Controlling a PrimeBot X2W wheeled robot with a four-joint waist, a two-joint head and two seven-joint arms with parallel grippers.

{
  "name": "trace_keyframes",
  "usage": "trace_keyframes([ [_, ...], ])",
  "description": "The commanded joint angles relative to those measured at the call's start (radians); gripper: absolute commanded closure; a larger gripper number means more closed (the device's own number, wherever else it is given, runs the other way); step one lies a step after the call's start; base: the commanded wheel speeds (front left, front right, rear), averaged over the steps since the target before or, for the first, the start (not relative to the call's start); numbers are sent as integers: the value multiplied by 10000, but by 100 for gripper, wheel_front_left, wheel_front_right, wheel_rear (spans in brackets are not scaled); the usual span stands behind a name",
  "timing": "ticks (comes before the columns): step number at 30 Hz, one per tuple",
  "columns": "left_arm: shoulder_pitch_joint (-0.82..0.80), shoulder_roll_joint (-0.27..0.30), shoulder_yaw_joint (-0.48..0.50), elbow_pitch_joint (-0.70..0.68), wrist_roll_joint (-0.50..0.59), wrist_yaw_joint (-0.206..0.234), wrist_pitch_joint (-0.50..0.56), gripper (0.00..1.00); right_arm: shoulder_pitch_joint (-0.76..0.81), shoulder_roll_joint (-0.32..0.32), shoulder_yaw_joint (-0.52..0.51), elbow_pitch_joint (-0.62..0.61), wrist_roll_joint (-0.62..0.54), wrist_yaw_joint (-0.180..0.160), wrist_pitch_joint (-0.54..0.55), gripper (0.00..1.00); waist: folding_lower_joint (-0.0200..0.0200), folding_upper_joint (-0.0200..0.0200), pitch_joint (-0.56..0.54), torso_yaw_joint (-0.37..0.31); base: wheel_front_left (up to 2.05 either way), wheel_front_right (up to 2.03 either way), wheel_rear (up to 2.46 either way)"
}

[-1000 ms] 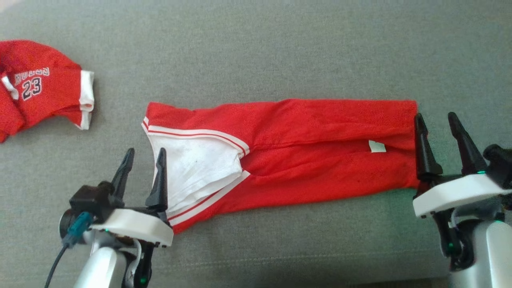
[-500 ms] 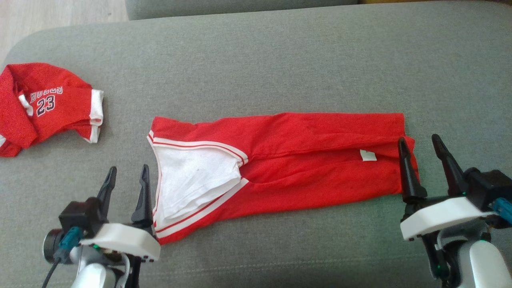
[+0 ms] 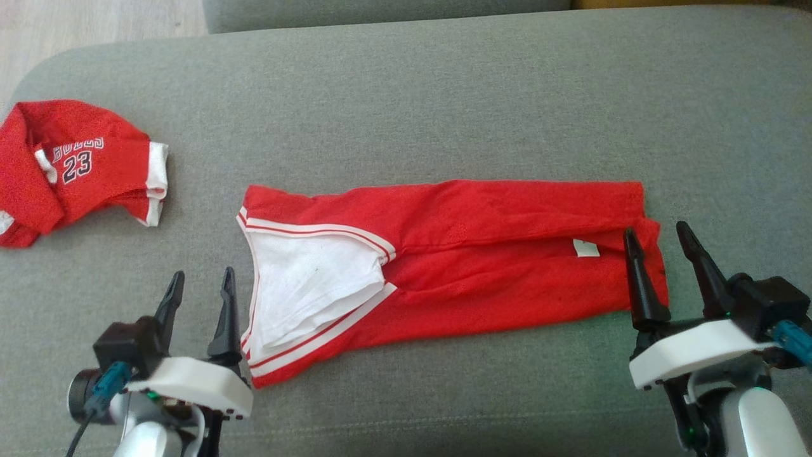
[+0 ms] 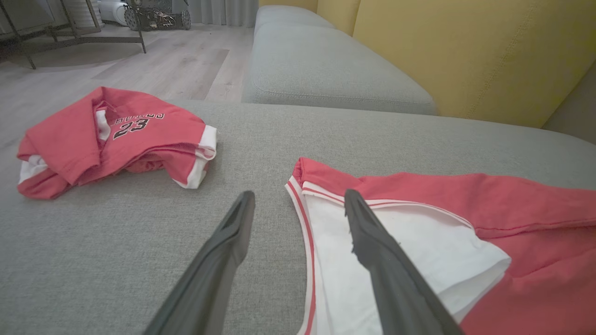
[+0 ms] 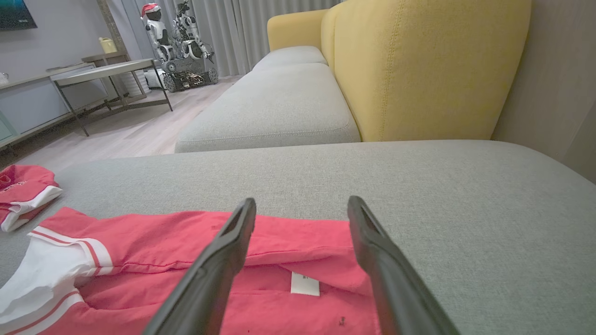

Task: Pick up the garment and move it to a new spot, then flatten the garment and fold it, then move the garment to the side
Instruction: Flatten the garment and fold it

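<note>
The left gripper (image 3: pixel 202 276) is held spread wide, empty, just beside the red garment's (image 3: pixel 482 266) white-trimmed end. The right gripper (image 3: pixel 655 231) is likewise spread at the opposite end, with nothing grasped.

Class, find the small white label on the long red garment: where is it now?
In the head view, the white label sits near the right end of the long red garment, just left of the right claw.

garment (image 3: pixel 482 254): red, white-trimmed | folded into long strip | flat on grey cushion (image 3: pixel 412 108)
</note>
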Motion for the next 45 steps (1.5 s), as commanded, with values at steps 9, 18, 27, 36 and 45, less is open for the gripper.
trace_keyframes([
  [9, -527, 248, 301, -184, -38, 27, -136, 0, -325, -30, 48, -175, 161, -7, 148, 0, 1, -1, 187, 67, 0, 0, 0],
  [18, -1453, 177, -28, -215, 90, -212, -234, 0, -1648, -238, -957, 1093, 204, -7, 542, 0, 1, -1, 1142, 223, 0, 0, 0],
  [27, -2184, -20, -293, 244, 135, -453, -488, 0, -2388, -149, -1519, 2767, 120, -7, 2082, 0, 1, -1, 1828, 346, 0, 0, 0],
  [36, -2384, -59, -291, 524, 103, -502, -650, 0, -2173, -40, -1282, 2696, 828, -7, 3528, 0, 1, -1, 2062, 255, 0, 0, 0],
  [45, -2462, -58, -285, 680, 47, -548, -720, 0, -1778, -29, -901, 2308, 1484, -7, 3829, 100, 1, -1, 2025, 191, 0, 0, 0],
])
